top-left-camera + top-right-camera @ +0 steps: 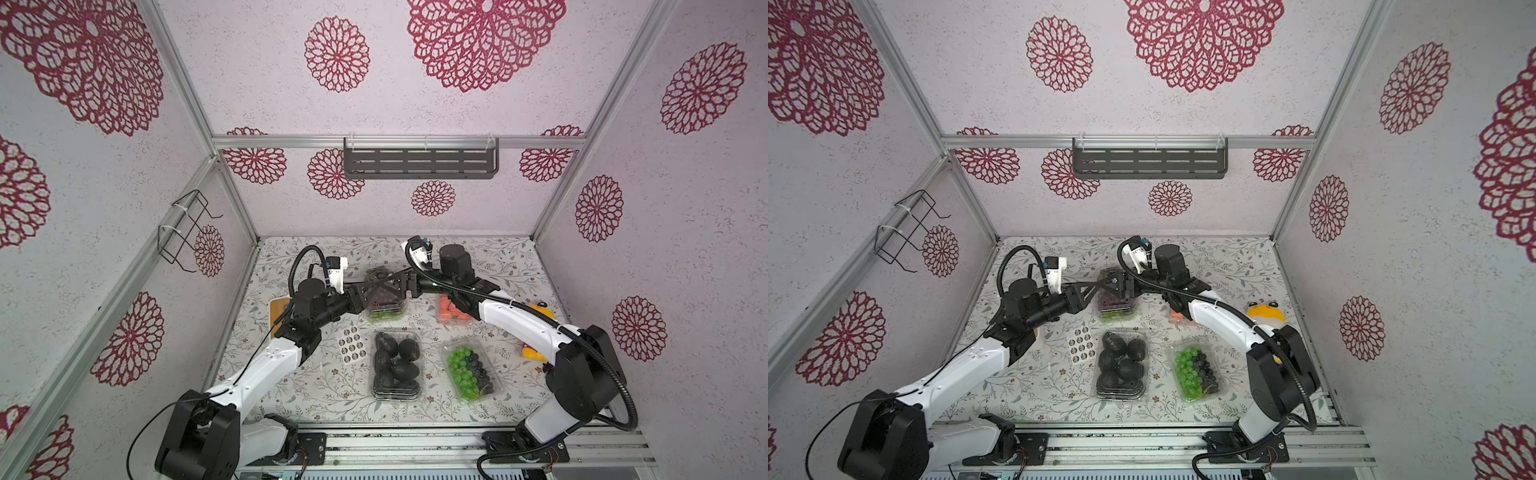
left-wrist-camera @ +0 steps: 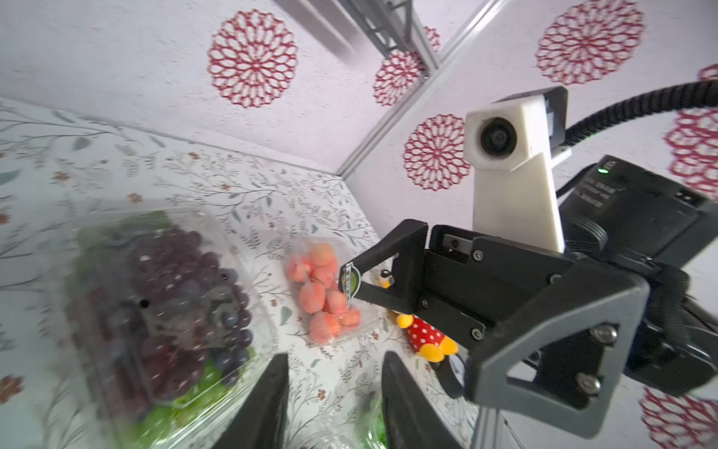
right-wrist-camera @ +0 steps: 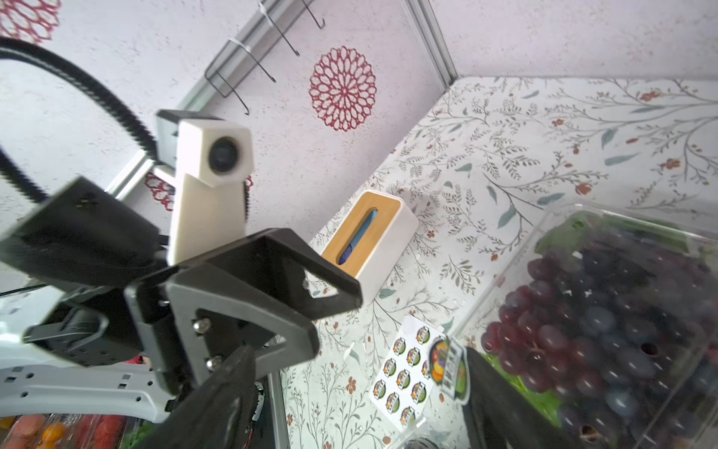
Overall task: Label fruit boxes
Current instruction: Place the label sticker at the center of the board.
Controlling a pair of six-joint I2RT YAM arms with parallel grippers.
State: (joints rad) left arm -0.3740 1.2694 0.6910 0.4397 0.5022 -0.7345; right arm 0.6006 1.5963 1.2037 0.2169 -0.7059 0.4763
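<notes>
On the desk point(image 1: 291, 386), the purple-grape box point(image 1: 384, 307) sits far centre beneath both arms, likely next for labelling. The left gripper point(image 2: 335, 355) is parted and empty. The right gripper point(image 3: 359, 357) gapes wide, with a sticker point(image 3: 447, 361) clinging to one fingertip, ready to be pressed on.

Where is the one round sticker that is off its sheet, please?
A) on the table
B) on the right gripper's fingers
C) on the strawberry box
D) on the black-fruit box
B: the right wrist view shows the sticker clinging to one of the right gripper's fingers.
</notes>
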